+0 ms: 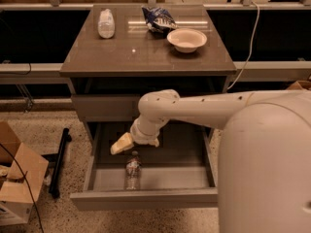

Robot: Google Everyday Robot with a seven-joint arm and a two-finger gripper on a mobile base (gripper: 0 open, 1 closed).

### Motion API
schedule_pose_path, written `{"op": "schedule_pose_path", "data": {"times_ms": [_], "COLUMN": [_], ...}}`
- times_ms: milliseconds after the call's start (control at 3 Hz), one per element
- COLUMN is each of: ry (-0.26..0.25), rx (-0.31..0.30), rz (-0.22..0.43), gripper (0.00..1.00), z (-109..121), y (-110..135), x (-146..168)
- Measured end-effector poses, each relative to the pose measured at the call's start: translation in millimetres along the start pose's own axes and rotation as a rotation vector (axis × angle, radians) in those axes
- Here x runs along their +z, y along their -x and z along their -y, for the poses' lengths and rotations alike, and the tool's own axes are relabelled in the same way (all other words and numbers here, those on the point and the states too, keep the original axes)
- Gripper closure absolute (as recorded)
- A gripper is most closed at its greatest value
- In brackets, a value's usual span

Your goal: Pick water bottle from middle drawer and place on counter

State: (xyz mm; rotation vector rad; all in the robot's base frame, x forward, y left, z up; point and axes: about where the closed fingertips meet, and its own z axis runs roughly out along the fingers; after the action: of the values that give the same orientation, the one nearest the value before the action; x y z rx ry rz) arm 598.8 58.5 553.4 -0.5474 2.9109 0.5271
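Biggest in our view is the robot's white body point(267, 174), filling the lower right corner. From it the arm point(209, 109) reaches left across the cabinet front, bends at a rounded joint and turns down into the open drawer.

Next we see the counter point(136, 57), a glossy grey-brown slab that slightly overhangs the cabinet. Under it the upper drawer front point(104, 107) is closed. Below that the middle drawer point(160, 198) is pulled well out toward us, its flat front panel nearest the camera.

On the speckled floor to the left sits an open cardboard box point(17, 188), with a black bar point(59, 161) lying between it and the cabinet.

On the counter, a pale bowl point(187, 39) stands at the right rear. A crumpled blue and white bag point(158, 18) lies just beside it to the left, and a squat white bottle point(106, 23) stands at the left rear, well apart from both.

The tool point(121, 143) is cream-coloured and points down and left over the rear left part of the middle drawer. We cannot tell how far open it is, and we see nothing in its hold.

The water bottle point(132, 170) lies on the drawer floor, left of centre, its cap toward the back, just below the tool and apart from it.
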Motion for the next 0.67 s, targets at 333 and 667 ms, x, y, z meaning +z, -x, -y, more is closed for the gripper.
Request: {"op": "schedule_pose_path", "data": {"times_ms": [333,667], "ry": [0.022,0.024], "rx": [0.088,0.067], "rz": [-0.088,-0.111], "gripper": [0.00,0.00], "z": [7.2,8.0], "y": [-7.4,-12.6], "x": [50.4,51.9]}}
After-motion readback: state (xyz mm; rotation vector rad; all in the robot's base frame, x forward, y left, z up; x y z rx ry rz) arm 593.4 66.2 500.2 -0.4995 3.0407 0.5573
